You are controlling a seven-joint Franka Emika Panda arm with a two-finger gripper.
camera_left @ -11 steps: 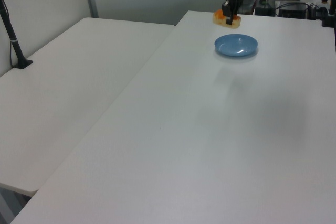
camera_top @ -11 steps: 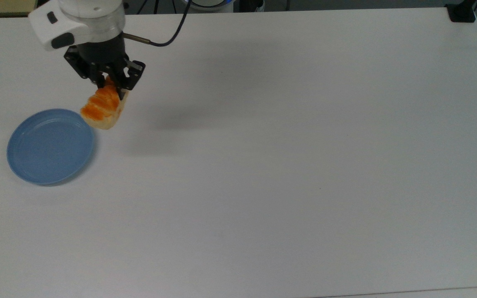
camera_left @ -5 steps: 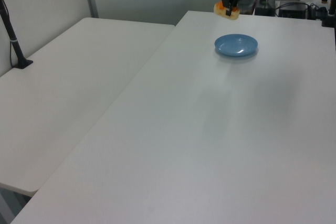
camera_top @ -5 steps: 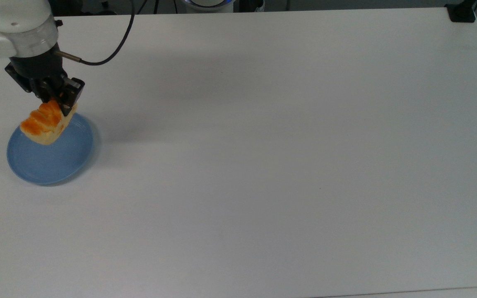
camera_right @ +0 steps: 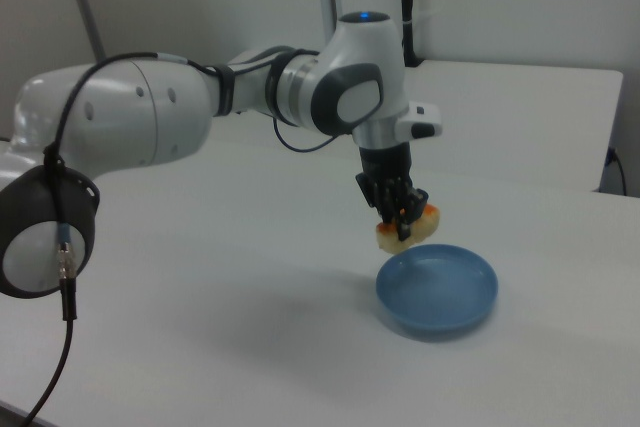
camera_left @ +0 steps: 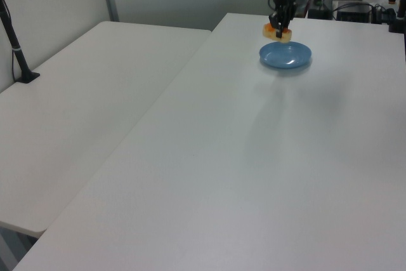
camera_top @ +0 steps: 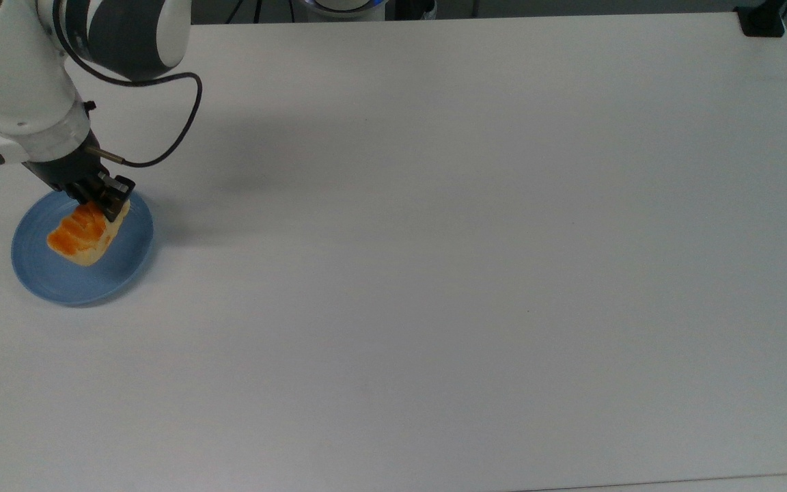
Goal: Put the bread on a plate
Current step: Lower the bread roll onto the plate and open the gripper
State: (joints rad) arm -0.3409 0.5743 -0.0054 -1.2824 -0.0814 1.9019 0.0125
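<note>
Hand: the black two-finger hand [camera_top: 108, 198] was clamped on one end of the small oblong loaf of bread with an orange-brown glazed top and pale cream sides [camera_top: 83, 234], above the plate's far edge in the top view.
Change: a second before, the loaf hung beside the plate over bare tabletop; half a second before, it had reached the plate's rim; at this moment it sat lower and squarely over the plate.
Meaning: the carry looked finished, and what remained was judged to be a short descent and a release.
Bread: it was tilted, its free end drooping toward the plate, and in the right view it was clear of the plate's surface [camera_right: 406, 227].
Plate: the round light-blue plastic plate with a raised rim [camera_top: 52, 283] lay flat near the top view's left edge.
Tabletop: the white tabletop [camera_top: 475, 246] carried it.
</note>
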